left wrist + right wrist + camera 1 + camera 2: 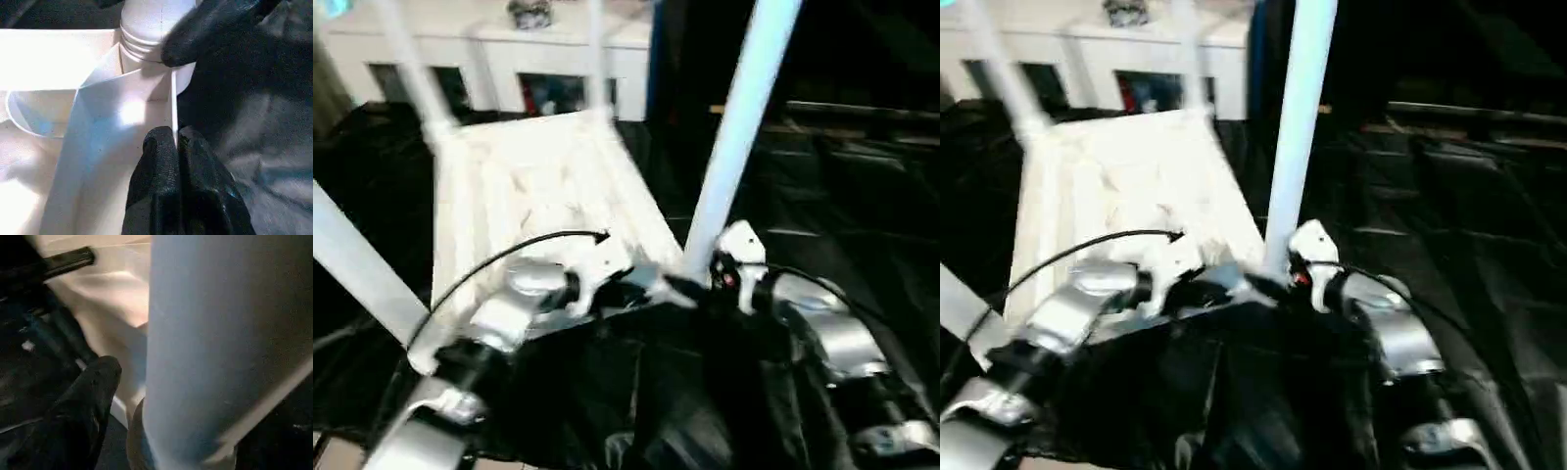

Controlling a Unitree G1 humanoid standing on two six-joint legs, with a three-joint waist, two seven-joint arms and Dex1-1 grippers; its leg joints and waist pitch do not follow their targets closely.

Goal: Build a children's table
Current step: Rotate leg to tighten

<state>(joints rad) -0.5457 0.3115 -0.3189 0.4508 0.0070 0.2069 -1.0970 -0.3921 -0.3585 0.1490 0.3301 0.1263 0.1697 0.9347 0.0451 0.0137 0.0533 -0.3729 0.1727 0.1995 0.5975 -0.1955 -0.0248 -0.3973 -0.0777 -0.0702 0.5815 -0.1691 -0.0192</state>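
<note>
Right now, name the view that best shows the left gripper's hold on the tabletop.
Left wrist view: the left gripper pinches a thin rib of the tabletop beside a leg's socket. Head views show it small and blurred; right wrist view shows mostly the leg.

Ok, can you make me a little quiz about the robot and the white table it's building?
1. True or false: the tabletop lies with its ribbed underside facing up.
2. How many legs stand up from it? A: none. B: four. C: one.
3. Fill in: the left end effector pinches the tabletop's thin side ____.
Key: 1 true; 2 B; 3 wall.
</note>
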